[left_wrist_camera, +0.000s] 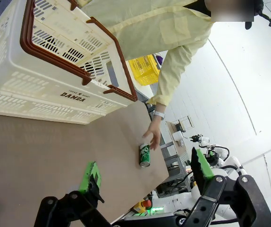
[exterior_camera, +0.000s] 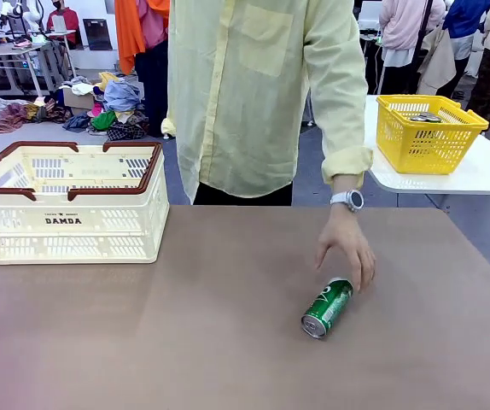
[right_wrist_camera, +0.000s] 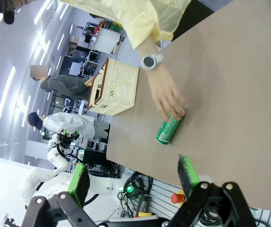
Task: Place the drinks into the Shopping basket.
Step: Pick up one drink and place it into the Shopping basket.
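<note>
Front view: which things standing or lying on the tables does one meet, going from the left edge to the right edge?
cream basket → green can → yellow basket

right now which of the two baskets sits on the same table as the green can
The cream-white DAMDA crate with red-brown handles, at the left of the brown table. The yellow mesh basket stands on a separate white table.

the front wall of the shopping basket (exterior_camera: 100,224) reads "damda".
</note>
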`<state>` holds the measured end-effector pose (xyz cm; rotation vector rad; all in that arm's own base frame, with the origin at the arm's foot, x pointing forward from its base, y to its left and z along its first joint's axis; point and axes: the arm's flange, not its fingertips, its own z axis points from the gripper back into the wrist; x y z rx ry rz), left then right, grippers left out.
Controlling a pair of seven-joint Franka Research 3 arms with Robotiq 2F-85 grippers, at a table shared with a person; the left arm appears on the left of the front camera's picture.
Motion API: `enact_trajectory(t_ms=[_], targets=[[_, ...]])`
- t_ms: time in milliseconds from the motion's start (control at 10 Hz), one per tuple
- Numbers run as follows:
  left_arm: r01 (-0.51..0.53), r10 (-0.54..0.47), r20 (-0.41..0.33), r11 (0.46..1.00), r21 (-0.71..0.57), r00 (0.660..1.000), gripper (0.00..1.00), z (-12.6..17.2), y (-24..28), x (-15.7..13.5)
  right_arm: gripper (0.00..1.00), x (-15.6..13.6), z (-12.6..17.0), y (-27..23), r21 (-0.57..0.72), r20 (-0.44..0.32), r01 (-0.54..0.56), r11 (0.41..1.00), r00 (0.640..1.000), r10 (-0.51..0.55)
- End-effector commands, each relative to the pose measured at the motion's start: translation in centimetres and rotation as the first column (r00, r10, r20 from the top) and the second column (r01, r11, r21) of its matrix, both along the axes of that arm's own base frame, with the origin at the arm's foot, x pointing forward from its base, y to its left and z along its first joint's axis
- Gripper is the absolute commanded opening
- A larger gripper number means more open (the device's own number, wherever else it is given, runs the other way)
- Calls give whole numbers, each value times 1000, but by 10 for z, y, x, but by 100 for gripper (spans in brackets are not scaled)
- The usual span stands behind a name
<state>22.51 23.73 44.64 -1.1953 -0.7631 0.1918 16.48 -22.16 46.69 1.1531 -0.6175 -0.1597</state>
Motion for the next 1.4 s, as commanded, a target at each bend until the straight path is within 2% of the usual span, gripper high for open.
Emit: enact_trajectory(t_ms=[0,600,700,800,1000,1100,1300], targets=[[0,0,15,1000,-12,1000,100,2,1,1,100,1,5,-3,1,31,-3,1000,1000,3],[0,0,15,1000,-12,1000,100,2,1,1,100,1,5,-3,1,31,-3,1000,1000,3],[0,0,15,1000,-12,1000,100,2,1,1,100,0,0,0,0,0,0,1000,1000,0],[0,0,15,1000,-12,1000,100,2,1,1,100,27,16,36,-120,-57,-107,987,993,101],[0,0,15,1000,-12,1000,100,2,1,1,100,82,39,140,-329,-204,-314,891,944,258],[0,0,15,1000,-12,1000,100,2,1,1,100,100,40,203,-441,-285,-377,815,920,271],[0,0,15,1000,-12,1000,100,2,1,1,100,108,25,299,-586,-377,-495,641,868,324]])
